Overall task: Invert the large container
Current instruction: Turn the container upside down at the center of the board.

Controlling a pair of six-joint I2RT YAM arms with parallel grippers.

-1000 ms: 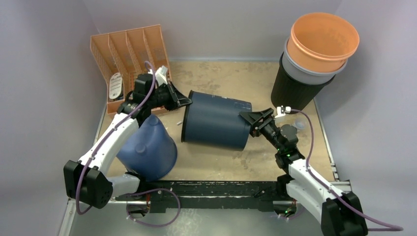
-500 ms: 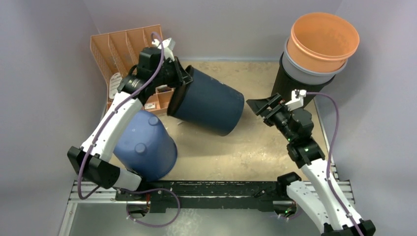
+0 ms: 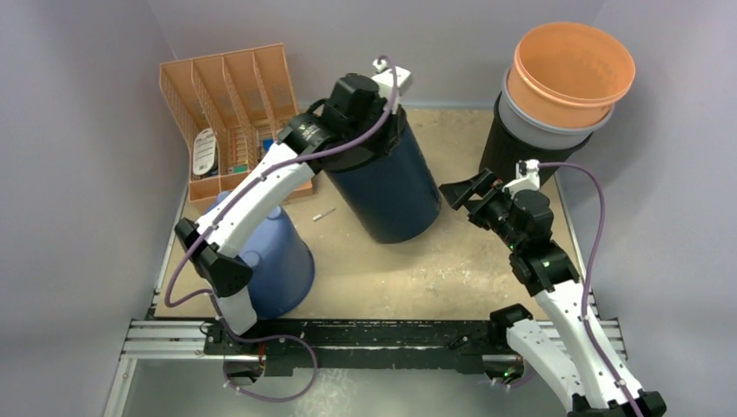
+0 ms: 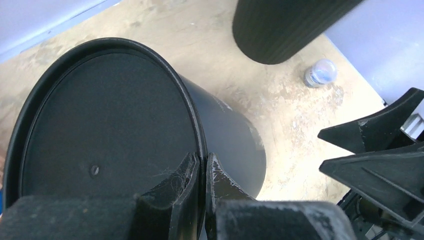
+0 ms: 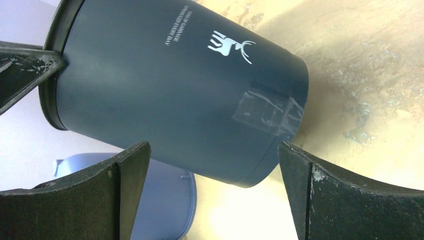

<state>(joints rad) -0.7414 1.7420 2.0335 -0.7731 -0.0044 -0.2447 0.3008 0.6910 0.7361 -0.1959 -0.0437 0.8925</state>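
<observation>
Large navy plastic container (image 3: 387,187) leans mouth-up just left of the stacked orange, grey and black pots (image 3: 539,130), its rim pinched in the left gripper (image 4: 200,162). The right gripper (image 3: 463,193) gapes wide, apart from it. That thin rim pinch could slip and drop it.

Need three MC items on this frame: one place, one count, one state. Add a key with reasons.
1. Where does the left end effector grip the dark blue container?
A) rim
B) base
C) mid-wall

2. How many tubs make up the nested stack at the far right?
A) two
B) three
C) five

3. The right end effector is:
A) open, clear of the container
B) shut on the container
C) shut on a tub

Key:
1 A, the left wrist view shows its jaws pinching the rim.
2 B, one black, one grey and one orange tub show.
3 A, its jaws stand wide and the top view shows a gap to the container.
</observation>
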